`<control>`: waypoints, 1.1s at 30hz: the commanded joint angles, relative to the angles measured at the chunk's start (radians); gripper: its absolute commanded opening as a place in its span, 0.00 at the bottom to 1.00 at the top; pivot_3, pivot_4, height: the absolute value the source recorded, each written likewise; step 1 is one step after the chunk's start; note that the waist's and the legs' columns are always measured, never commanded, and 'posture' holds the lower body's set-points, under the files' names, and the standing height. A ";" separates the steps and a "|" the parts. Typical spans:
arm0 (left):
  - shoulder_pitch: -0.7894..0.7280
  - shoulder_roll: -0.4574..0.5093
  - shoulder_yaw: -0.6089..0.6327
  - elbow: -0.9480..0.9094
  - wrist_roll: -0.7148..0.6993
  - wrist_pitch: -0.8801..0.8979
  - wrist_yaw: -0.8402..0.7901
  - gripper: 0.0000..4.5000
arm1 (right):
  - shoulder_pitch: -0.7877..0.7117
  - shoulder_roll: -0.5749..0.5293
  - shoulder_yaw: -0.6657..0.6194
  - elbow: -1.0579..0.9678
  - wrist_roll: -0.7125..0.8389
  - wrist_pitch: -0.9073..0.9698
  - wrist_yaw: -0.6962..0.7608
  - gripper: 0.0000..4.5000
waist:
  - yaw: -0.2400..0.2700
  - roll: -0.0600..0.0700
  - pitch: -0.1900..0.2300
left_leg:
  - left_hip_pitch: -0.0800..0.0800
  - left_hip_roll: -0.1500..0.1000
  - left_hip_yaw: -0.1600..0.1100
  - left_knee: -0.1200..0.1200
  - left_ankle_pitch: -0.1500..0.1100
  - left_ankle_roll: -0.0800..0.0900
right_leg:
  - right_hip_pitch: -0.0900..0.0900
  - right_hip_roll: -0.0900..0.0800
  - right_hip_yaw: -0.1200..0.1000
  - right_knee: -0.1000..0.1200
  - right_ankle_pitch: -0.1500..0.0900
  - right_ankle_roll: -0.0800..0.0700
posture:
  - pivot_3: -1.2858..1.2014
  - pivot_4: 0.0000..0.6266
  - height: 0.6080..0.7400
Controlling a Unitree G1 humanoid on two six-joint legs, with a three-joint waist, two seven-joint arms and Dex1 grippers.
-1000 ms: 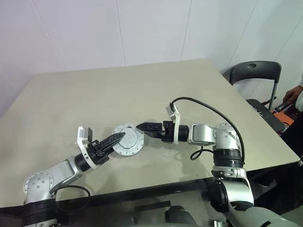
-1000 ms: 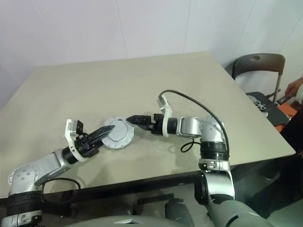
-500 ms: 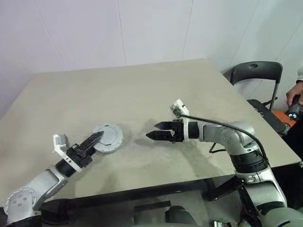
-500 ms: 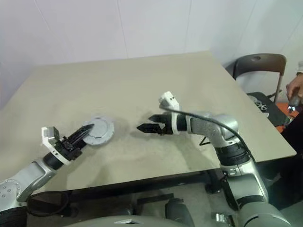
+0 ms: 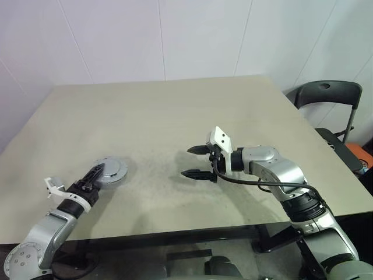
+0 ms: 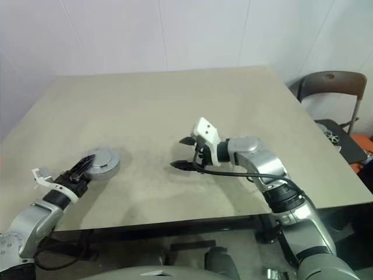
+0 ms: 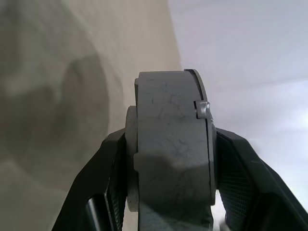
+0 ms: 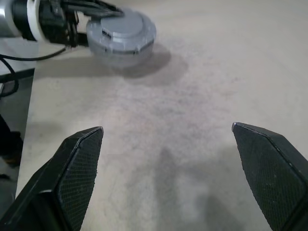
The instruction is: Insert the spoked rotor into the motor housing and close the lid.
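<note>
Left end effector [image 5: 98, 174] clamps closed motor housing [image 5: 111, 171], apparently just above tabletop [image 5: 175, 116]; right end effector [image 5: 195, 161] spread, empty.

motor housing [image 7: 171, 159]: lower part cut off by the picture's edge; windings hidden
chair [image 5: 329, 99]: partly cut off at the picture's edge

The left hand [image 7: 168, 192] clamps the grey motor housing [image 7: 168, 159] edge-on (fingers on both flat faces) above the table [image 7: 57, 72].
</note>
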 commanded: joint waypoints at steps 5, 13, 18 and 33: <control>-0.082 -0.051 0.051 -0.079 -0.069 -0.154 0.146 0.49 | 0.000 0.021 -0.016 -0.013 -0.030 -0.024 0.021 1.00 | 0.001 0.000 0.000 | 0.000 0.000 0.000 0.000 0.000 0.000 | 0.001 0.000 0.000 0.000 0.000 0.000 | 0.52 0.00 1.00; -0.240 -0.070 0.081 0.000 0.054 -0.322 0.224 0.49 | 0.003 0.038 -0.020 -0.015 -0.044 -0.024 0.021 1.00 | 0.004 -0.004 -0.001 | 0.001 -0.001 -0.001 0.002 0.001 -0.002 | 0.002 0.001 -0.001 0.000 0.000 0.000 | 0.52 0.00 1.00; -0.333 -0.080 0.100 0.074 0.135 -0.397 0.233 0.49 | -0.002 0.048 -0.020 -0.010 -0.048 -0.024 0.022 1.00 | 0.000 -0.008 -0.001 | 0.001 -0.001 0.000 0.002 0.003 -0.005 | 0.003 0.001 -0.001 -0.001 0.000 0.000 | 0.52 0.00 1.00; -0.403 -0.127 0.121 0.148 0.239 -0.411 0.442 0.66 | 0.011 0.057 -0.030 -0.024 -0.058 -0.013 0.007 1.00 | 0.000 -0.010 -0.002 | 0.001 -0.001 0.000 0.002 0.003 -0.005 | 0.003 0.000 -0.001 -0.002 0.001 0.001 | 0.52 0.00 1.00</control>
